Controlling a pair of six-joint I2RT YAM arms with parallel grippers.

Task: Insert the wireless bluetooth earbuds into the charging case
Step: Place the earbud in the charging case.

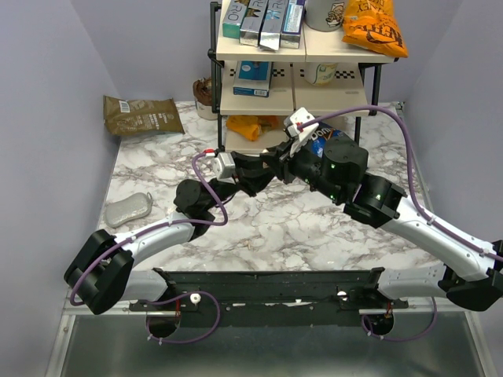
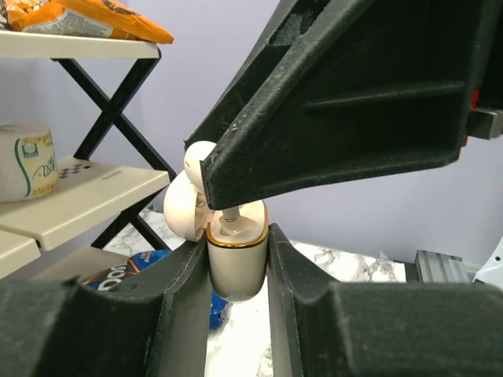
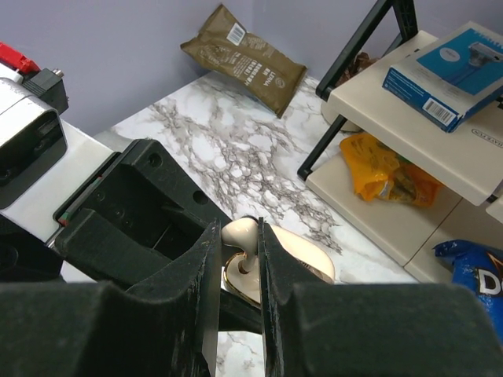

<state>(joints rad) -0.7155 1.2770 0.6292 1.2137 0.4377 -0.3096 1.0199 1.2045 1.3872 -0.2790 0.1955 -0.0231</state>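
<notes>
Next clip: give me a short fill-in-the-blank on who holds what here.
1. The charging case, its lid ____, is clamped in the left tool.
2. The cream earbud is pinched by the ____ tool.
3. The brown snack bag lies on the ____-patterned table.

Missing words: open; right; marble.

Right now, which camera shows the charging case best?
Left wrist: the charging case stands upright in the left end effector, lid open, gold rim clear. Right wrist shows only rim and lid behind the right end effector gripping an earbud. In the top external view it cannot be made out among the arms.
</notes>
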